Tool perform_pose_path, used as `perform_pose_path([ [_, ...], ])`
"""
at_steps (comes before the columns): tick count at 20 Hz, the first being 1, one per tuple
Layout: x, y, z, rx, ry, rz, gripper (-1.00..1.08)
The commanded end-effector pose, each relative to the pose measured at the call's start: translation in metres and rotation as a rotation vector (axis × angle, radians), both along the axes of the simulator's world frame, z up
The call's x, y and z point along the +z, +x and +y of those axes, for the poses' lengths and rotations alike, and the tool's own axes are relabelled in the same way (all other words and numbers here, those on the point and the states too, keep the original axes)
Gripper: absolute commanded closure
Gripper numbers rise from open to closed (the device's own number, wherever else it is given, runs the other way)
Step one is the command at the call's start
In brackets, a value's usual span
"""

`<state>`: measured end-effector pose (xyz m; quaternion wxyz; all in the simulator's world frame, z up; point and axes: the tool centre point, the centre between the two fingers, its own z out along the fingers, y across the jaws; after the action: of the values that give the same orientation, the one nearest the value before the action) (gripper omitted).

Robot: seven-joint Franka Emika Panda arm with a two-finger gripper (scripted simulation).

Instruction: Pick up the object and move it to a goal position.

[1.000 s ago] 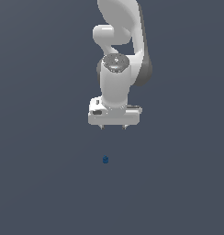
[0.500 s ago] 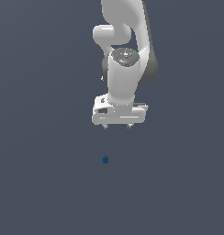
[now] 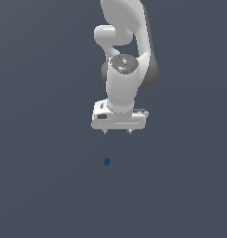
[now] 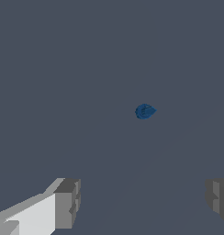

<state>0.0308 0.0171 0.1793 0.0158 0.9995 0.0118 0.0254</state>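
The white arm reaches down from twelve o'clock, wrist vertical; its end effector points straight down, fingers spread wide, holding nothing.

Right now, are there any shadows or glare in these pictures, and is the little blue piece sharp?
Exterior view: flat, even light, no cast shadows on the floor; soft shading on the gripper; the blue piece is a tiny speck. Wrist view: no glare; the piece looks slightly soft-edged.
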Motion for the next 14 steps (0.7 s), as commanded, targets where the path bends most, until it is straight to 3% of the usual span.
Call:
perform_pose_path([
  [1,-0.006,0.006,-0.004,-0.024,0.004,0.004,-0.92],
  [14,-0.062,0.054,-0.036,-0.223,0.031,0.035,-0.92],
])
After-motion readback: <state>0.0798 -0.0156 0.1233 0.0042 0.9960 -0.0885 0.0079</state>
